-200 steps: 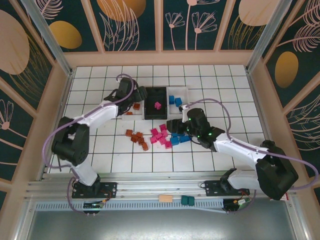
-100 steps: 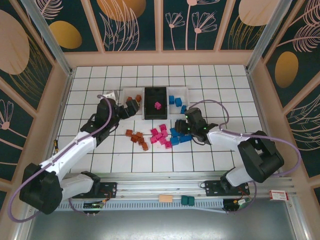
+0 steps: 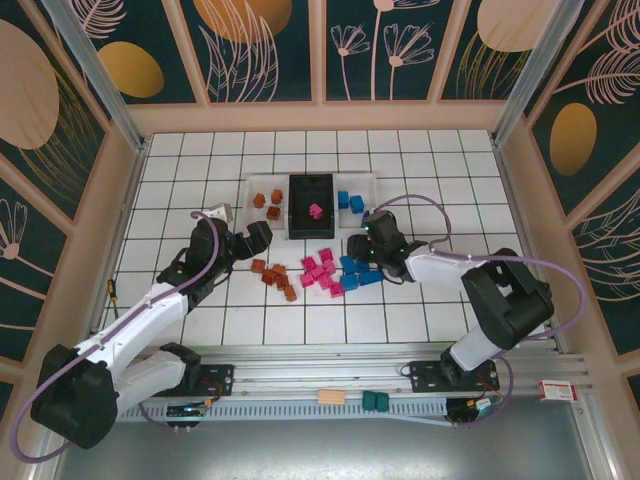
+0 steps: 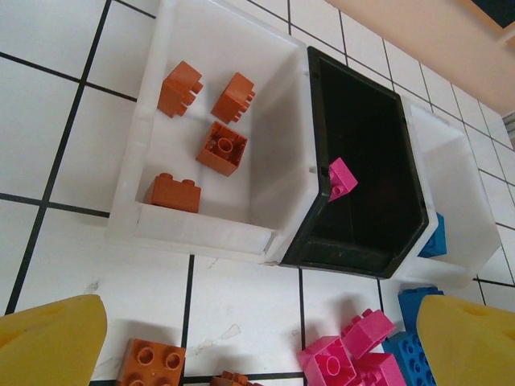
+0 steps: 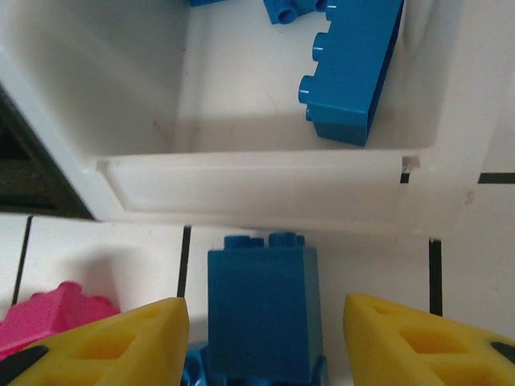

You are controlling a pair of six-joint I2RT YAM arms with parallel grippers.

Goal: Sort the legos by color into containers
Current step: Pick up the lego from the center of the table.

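Right wrist showed you the right pincer [image 5: 264, 305] open, a blue brick [image 5: 261, 322] standing between its jaws, gaps either side; left pincer [image 4: 257, 314] gaped wide.

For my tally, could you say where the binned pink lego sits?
Top view: the pink lego lies inside the black middle bin, between two white bins.

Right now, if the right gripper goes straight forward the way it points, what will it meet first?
The blue brick between the right gripper's open fingers; just behind it, probably, the near wall of the white bin.
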